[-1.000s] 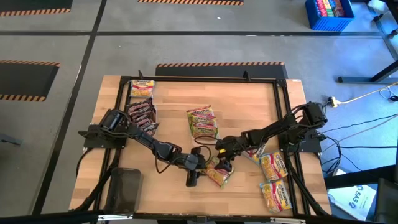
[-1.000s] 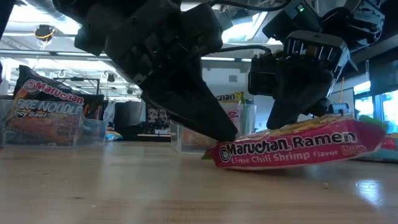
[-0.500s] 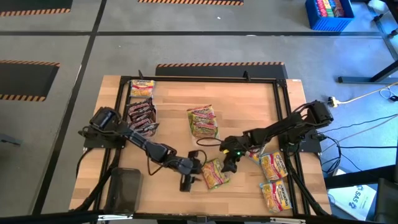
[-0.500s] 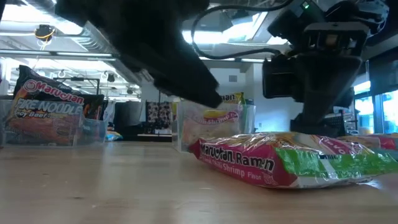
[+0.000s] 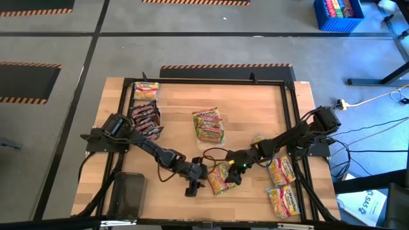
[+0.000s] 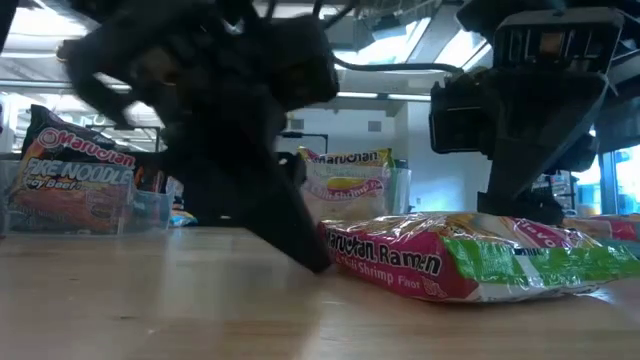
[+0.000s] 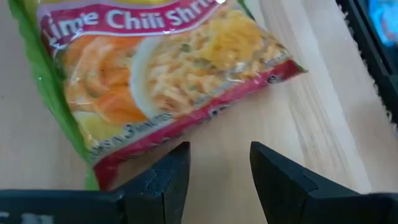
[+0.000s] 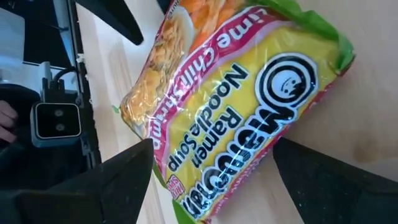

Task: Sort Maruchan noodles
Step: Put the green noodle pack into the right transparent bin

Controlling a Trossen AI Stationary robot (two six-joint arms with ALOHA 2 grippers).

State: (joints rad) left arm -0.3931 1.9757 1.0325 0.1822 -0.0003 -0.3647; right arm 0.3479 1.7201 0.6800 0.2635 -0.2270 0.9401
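Lime chili shrimp packet (image 5: 219, 179) flat on bench (image 5: 179, 108), lower centre of high view, between both arms. Left gripper (image 7: 214, 165) beside its edge — fingers narrow, empty. Right gripper (image 8: 211, 186) above — fingers wide, straddling packet. Lower straight, pinch across width, avoid left arm.

Wooden table (image 5: 255, 108) with a black frame (image 5: 211, 82) around its edge. Dark empty bin (image 5: 130, 193) on the table's near left corner. Grey floor (image 5: 192, 45) with dark seams and orange-black hazard stripes (image 5: 223, 66). Blue crate (image 5: 339, 14) top right, holding colourful items. White and black cables (image 5: 370, 121) on the floor right of the table. Low view: clear plastic bins (image 6: 150, 210) on the tabletop (image 6: 150, 300), ceiling lights (image 6: 400, 30) behind.
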